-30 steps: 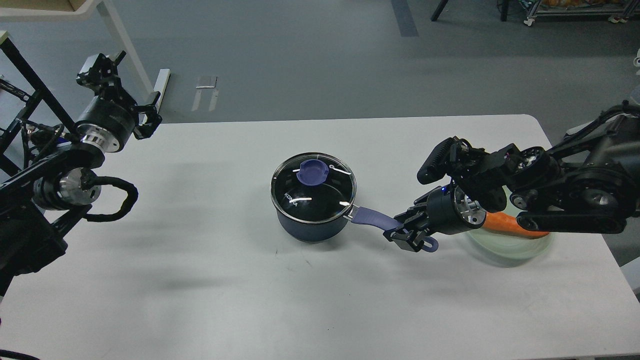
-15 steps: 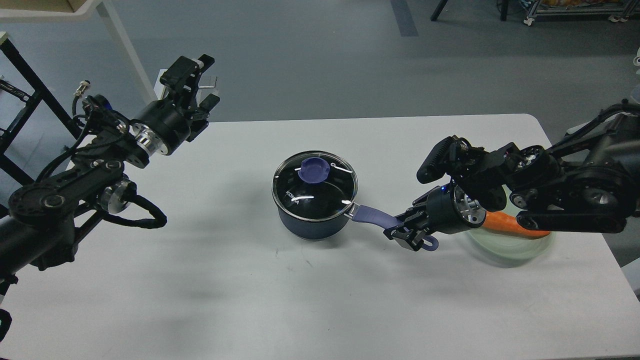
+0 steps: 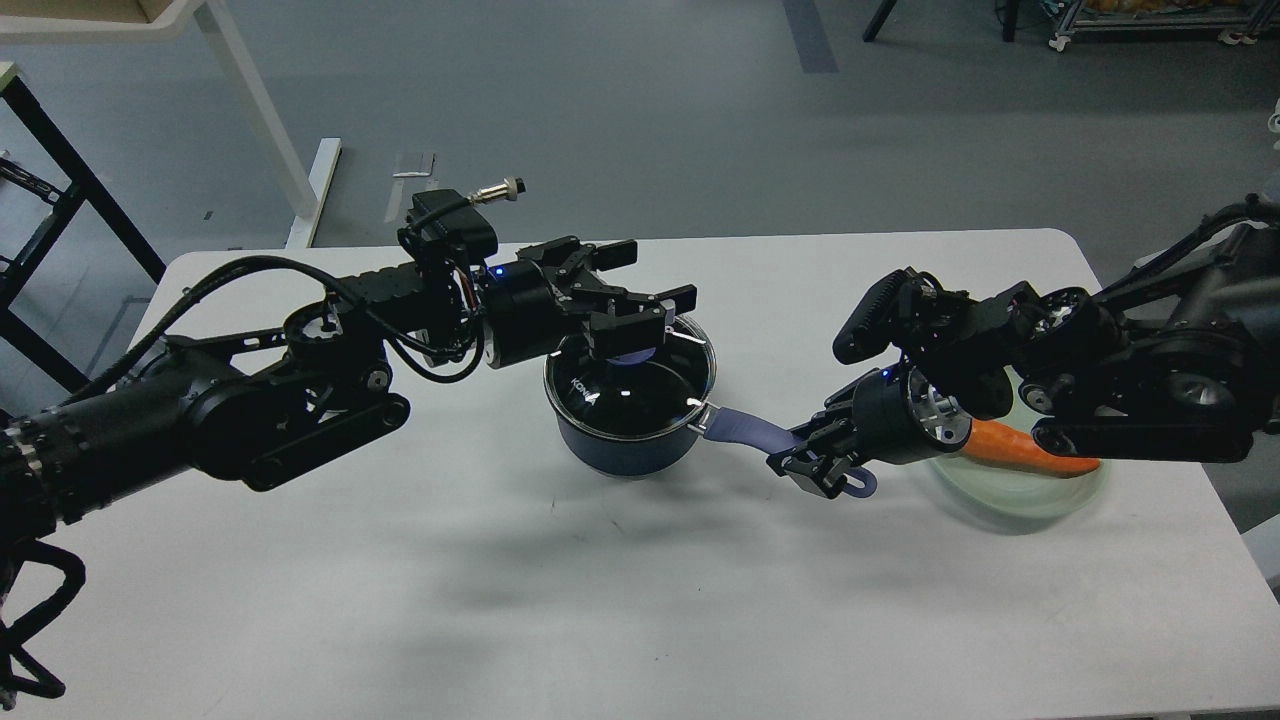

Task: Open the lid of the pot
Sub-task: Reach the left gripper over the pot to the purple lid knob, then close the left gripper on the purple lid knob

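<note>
While the left arm reaches in from the left edge across the white table [image 3: 420, 560], its black jointed links give way to a glossy cylindrical wrist, and the left gripper [image 3: 650, 290] hangs over the far side of the pot [image 3: 625, 430] with its two fingers spread apart, one toward the far edge of the table and one just above the lid's knob [image 3: 630, 352]. No finger can be seen touching the knob, which is mostly hidden beneath the gripper's dark body; only a sliver of its matte blue-violet plastic shows.

Near the middle of the table stands the pot, upright, a round dark-blue saucepan with a smooth enamel-like wall. Its lid [image 3: 625, 390] is in place: a disc of dark glass ringed by a bright metal rim, with small glints on it. White lettering on the glass reads roughly "KONKA", though the last letters are hard to make out. The pot handle [image 3: 745, 432], a flat strip of the same blue-violet plastic joined by a metal bracket, gives the pot its long axis, pointing right and slightly toward the robot.

At the far end of that handle, the right gripper [image 3: 815, 468] is pinched on it, fingers on either side just short of the hanging loop. Behind the right wrist, an orange carrot [image 3: 1010, 447], smooth and tapered, lies in a pale translucent green plate [image 3: 1010, 500]
</note>
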Available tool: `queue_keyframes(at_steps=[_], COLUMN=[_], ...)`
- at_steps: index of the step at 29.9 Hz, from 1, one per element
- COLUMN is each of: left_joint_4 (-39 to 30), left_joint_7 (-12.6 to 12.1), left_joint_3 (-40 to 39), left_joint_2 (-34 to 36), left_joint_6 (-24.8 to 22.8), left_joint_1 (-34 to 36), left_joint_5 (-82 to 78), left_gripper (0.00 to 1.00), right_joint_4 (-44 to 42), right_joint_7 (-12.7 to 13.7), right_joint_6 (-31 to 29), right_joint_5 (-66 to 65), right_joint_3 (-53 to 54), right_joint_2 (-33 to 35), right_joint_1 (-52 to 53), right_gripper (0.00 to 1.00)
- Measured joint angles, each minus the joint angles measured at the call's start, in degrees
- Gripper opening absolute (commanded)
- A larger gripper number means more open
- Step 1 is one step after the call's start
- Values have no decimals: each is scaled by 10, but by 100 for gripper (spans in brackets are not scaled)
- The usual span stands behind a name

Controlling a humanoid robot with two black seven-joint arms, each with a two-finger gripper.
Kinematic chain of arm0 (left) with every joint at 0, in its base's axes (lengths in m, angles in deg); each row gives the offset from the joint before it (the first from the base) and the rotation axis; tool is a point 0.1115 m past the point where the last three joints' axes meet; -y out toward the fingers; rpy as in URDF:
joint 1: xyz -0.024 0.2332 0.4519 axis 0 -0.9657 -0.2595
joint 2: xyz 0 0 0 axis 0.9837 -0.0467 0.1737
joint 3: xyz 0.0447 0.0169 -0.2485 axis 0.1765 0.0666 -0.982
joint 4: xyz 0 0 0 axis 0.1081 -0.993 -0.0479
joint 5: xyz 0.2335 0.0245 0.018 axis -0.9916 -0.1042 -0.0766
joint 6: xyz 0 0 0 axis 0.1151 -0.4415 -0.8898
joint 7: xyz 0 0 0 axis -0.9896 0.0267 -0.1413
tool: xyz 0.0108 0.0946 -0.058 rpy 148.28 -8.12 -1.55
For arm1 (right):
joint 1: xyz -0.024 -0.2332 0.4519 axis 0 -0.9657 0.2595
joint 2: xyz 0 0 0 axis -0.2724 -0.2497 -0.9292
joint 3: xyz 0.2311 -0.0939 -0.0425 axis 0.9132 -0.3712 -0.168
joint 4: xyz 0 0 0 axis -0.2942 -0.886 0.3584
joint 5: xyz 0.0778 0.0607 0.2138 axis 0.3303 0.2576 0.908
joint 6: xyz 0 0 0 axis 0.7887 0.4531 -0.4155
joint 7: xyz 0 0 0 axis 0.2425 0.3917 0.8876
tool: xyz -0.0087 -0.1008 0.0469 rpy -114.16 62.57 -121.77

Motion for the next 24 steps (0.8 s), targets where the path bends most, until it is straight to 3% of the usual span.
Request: queue_keyframes(at_steps=[6,24], left_joint_4=[37,88], left_joint_7=[-19,-16], left_joint_3=[24,84], left_joint_2=[-18,-45], left_joint_6=[15,41], left_joint_1=[7,1], left_joint_5=[-6,-42], left_gripper=[99,97], right_joint_4=[0,1], right_joint_7=[-1,-1], right_joint_6=[-1,-1], right_joint_5=[1,2], right_joint_3=[0,1], right_joint_2=[0,-1], right_joint_1=[-1,-4], right_gripper=[25,25])
